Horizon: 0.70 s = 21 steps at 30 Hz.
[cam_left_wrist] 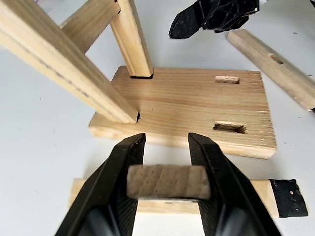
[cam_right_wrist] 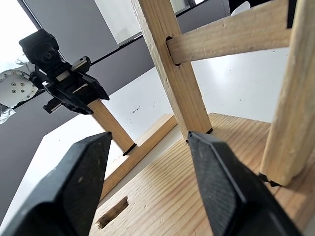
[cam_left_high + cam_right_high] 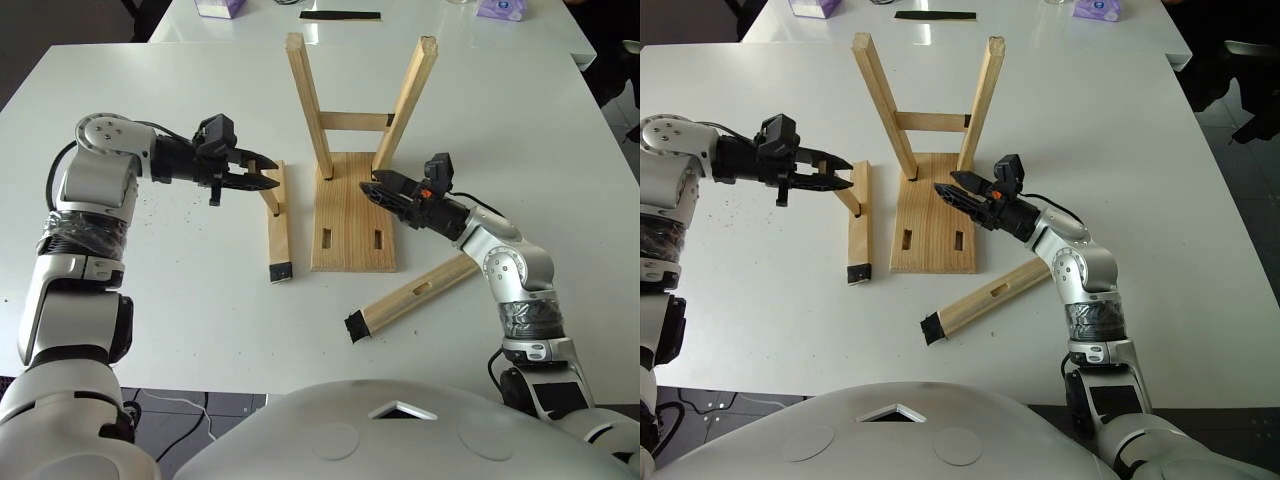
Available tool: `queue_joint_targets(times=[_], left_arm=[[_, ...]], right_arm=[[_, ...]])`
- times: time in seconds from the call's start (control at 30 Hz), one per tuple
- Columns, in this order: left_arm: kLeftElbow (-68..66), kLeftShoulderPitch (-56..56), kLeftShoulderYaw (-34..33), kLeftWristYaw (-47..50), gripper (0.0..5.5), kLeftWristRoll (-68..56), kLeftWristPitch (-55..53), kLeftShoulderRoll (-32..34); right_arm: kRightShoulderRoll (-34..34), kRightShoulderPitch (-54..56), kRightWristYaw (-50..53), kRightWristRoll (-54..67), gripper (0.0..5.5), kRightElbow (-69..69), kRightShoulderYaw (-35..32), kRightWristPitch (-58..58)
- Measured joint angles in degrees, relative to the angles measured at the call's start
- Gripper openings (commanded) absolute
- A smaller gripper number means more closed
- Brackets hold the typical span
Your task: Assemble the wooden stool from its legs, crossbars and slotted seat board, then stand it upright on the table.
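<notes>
The slotted seat board (image 3: 350, 235) lies flat mid-table. Two legs (image 3: 308, 100) (image 3: 405, 100) stand in its far slots, joined by a crossbar (image 3: 352, 121). Left of the board a third leg (image 3: 277, 240) lies flat with a short crossbar (image 1: 167, 181) sticking up from it. My left gripper (image 3: 268, 180) is shut on that crossbar's free end. My right gripper (image 2: 150, 135) hangs open over the board's right side near the base of the right standing leg, with nothing between its fingers. A fourth leg (image 3: 415, 296) with a black-capped end lies loose on the table, near right of the board.
Two purple boxes (image 3: 220, 8) (image 3: 500, 8) and a black strip (image 3: 340, 15) lie on the table behind. The near slots (image 3: 327, 238) (image 3: 379, 238) of the board are open. White table surface stretches to the left and front.
</notes>
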<state>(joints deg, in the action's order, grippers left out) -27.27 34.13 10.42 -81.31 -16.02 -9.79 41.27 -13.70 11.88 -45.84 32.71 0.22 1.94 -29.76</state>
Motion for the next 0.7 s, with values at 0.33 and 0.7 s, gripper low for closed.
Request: queue_joint_targets(times=[0.33,0.7], left_arm=[[20.6,-17.6,-13.5,7.3,2.57,-2.7,-7.1,8.0],[44.1,-31.5,-33.4,42.6,2.57,-9.7,-20.8,-6.4]], right_arm=[[0.5,-4.0,2.1,0.2,2.83,-1.8,-1.1,0.2],[0.0,-6.9,3.8,0.4,2.83,-3.1,-2.5,0.1]])
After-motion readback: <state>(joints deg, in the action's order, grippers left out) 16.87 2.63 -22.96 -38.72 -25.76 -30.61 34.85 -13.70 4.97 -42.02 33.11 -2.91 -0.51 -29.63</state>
